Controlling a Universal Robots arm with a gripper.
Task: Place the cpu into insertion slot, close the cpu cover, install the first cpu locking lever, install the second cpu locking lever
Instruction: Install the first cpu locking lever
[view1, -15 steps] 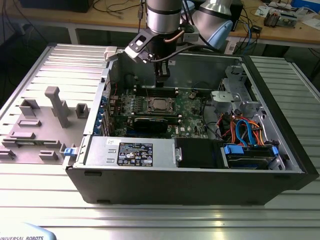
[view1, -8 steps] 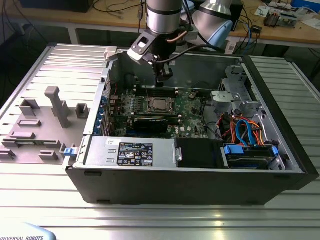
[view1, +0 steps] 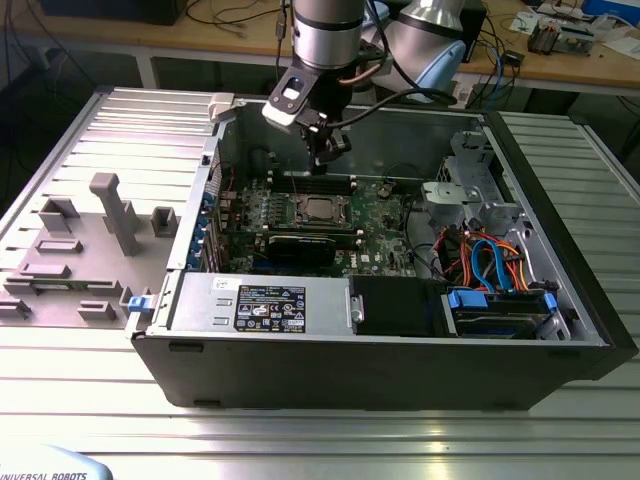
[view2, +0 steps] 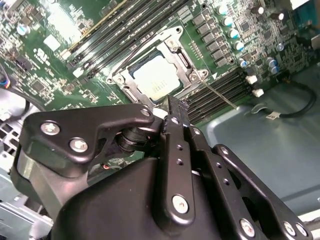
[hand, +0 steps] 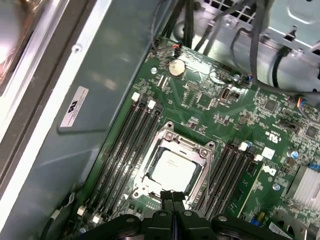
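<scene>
Silver-grey chip (hand: 172, 169) seated flat in socket (hand: 167, 131) inside open computer case (view1: 380, 350), cover (hand: 200, 170) down around it. Closed tool (hand: 172, 197), gripping nothing, over socket's edge, memory slots (hand: 125, 150) on both sides, bare case wall beyond.

You get bright, even overhead light; glare whitens the chip (view2: 156, 79) in the second wrist view and the case rim (hand: 20, 45) in the first wrist view.
</scene>
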